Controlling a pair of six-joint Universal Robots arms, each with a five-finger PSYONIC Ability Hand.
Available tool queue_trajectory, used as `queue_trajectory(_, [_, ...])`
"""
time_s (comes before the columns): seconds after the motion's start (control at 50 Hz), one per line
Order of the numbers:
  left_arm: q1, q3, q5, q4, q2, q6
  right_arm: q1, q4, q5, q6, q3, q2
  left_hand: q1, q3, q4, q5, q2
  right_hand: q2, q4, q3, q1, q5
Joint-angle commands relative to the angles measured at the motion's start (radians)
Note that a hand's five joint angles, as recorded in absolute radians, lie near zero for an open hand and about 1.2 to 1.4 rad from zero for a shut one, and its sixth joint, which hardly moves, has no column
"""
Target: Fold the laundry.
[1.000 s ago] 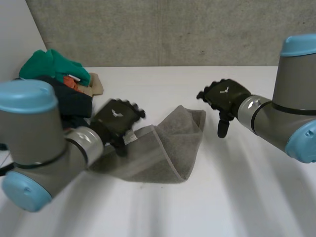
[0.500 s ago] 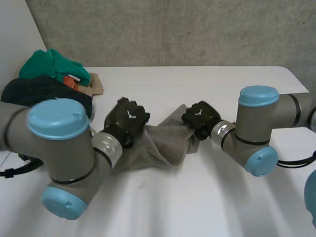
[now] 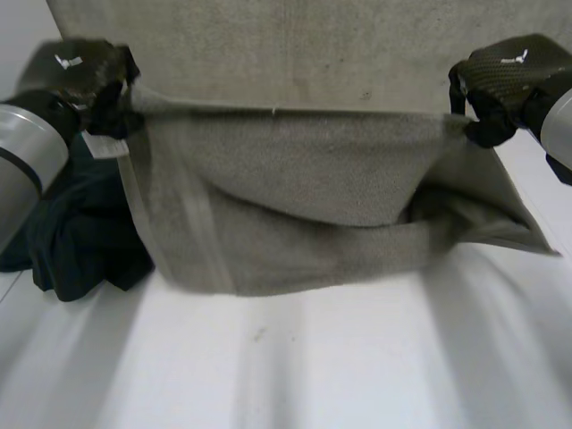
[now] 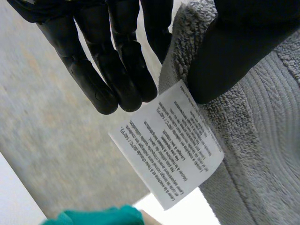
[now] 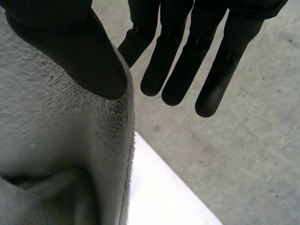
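A grey towel [image 3: 295,197] hangs stretched wide in the air between my two hands, its lower part sagging in a fold toward the white table [image 3: 313,366]. My left hand [image 3: 76,76] holds one upper corner. In the left wrist view its thumb [image 4: 229,51] presses the towel's edge [image 4: 262,140] against the fingers, beside a white care label [image 4: 168,145]. My right hand [image 3: 505,76] holds the other upper corner. There the thumb [image 5: 70,42] pinches the towel [image 5: 47,140] against a finger while the other fingers stay straight.
A dark garment [image 3: 80,232] lies heaped on the table below my left hand. A bit of teal cloth [image 4: 93,218] shows past the label. A grey concrete wall [image 3: 295,54] stands behind the table.
Both hands closed on the towel on the table, then rose and moved apart. The towel went from a crumpled heap to a sheet held up and spread wide.
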Motion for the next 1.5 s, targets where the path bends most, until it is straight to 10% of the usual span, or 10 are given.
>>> queue_trajectory(0.02, [-0.003,0.072,-0.012,0.001,-0.247,0.045,0.006,0.061,0.002,-0.037,-0.005,0.072,0.253,0.21,0.201,0.225,0.203,0.222,0.208,0.215,0.267,0.202])
queue_trajectory(0.36, [-0.077,0.709,-0.085,0.398,-0.495,0.086,-0.005,-0.61,0.12,-0.057,-0.322,0.292,0.253,0.21,0.201,0.225,0.203,0.222,0.208,0.215,0.267,0.202])
queue_trajectory(0.72, [-0.005,-0.095,0.003,0.573,-0.131,-0.049,-0.025,-0.548,-0.094,0.024,0.209,0.093,0.253,0.21,0.201,0.225,0.203,0.193,0.178,0.186,0.238,0.173])
queue_trajectory(0.82, [0.006,-0.198,0.057,0.587,-0.084,-0.068,-0.008,-0.478,-0.072,0.067,0.232,0.155,0.253,0.21,0.201,0.225,0.203,-0.687,-0.702,-0.694,-0.642,-0.707])
queue_trajectory(1.5, [-0.083,-0.207,0.2,0.392,0.492,-0.29,0.294,-0.107,0.064,0.762,-0.625,0.898,0.253,0.21,0.201,0.225,0.203,-0.8,-0.815,-0.807,-0.755,-0.82])
